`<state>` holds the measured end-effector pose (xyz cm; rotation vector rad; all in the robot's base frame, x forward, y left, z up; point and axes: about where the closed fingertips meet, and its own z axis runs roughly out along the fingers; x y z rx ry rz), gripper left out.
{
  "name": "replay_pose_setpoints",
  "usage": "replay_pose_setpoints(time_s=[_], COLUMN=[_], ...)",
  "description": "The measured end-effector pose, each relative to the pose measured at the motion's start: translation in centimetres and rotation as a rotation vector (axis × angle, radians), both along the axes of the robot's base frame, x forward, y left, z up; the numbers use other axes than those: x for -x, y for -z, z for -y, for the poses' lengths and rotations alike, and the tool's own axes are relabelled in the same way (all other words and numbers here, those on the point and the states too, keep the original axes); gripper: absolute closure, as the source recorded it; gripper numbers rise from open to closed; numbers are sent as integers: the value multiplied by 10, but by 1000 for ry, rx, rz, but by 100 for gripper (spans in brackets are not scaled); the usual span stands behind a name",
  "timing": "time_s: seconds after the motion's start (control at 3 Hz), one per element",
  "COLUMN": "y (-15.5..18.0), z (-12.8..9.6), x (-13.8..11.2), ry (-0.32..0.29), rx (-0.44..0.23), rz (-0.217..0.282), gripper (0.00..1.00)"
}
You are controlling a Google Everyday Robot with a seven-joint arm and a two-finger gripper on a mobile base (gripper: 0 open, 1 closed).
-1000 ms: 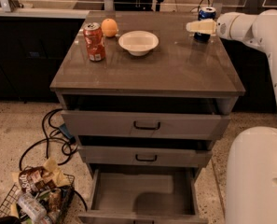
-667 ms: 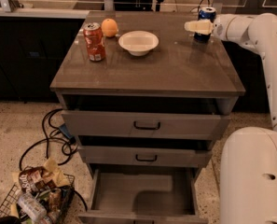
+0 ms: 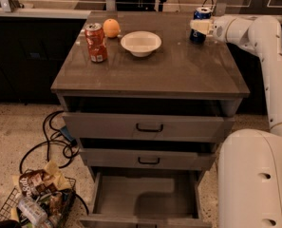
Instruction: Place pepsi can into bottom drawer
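Since a second ago the robot's white base (image 3: 254, 179) has pushed a little further into view at the lower right, and the gripper (image 3: 201, 26) has edged slightly leftward against the pepsi can (image 3: 202, 14); the can itself has shifted slightly leftward too.

The base fills the lower right corner, just beside the grey cabinet (image 3: 71, 127). The cabinet's tabletop (image 3: 169, 70) is dark and glossy. Under it, the top drawer (image 3: 107, 126) and middle drawer (image 3: 112, 158) each show a black handle and are pulled out slightly. The bottom drawer (image 3: 131, 194) is pulled well out, its flat grey floor showing.

The white arm (image 3: 268, 56) rises along the right edge and bends left over the tabletop's far right corner. On the floor to the left lies a wire basket (image 3: 67, 198) of wrappers and packets, with black cables (image 3: 50, 137) looping beside it.

On the tabletop, a white bowl (image 3: 141, 42) sits near the far middle. A red-orange can (image 3: 96, 42) stands upright left of it, and an orange (image 3: 111, 27) lies just behind that can.

The pepsi can stands upright on the tabletop at the far right corner, well apart from the bowl. The gripper reaches in from the right at the can's mid-height, and its pale tip crosses the front of the can, touching or just at it. I cannot tell whether the gripper is clamped on the can or only set around it.
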<state>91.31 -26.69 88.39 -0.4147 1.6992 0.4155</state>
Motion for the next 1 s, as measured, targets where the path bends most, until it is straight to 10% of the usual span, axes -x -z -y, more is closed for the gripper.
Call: replay_pose_setpoints(time_s=[0.33, 1.0], y=[2, 3], z=[-3, -6], x=[-1, -2], ry=[-4, -7], rx=[-1, -1], rz=[-2, -4], gripper=[92, 100])
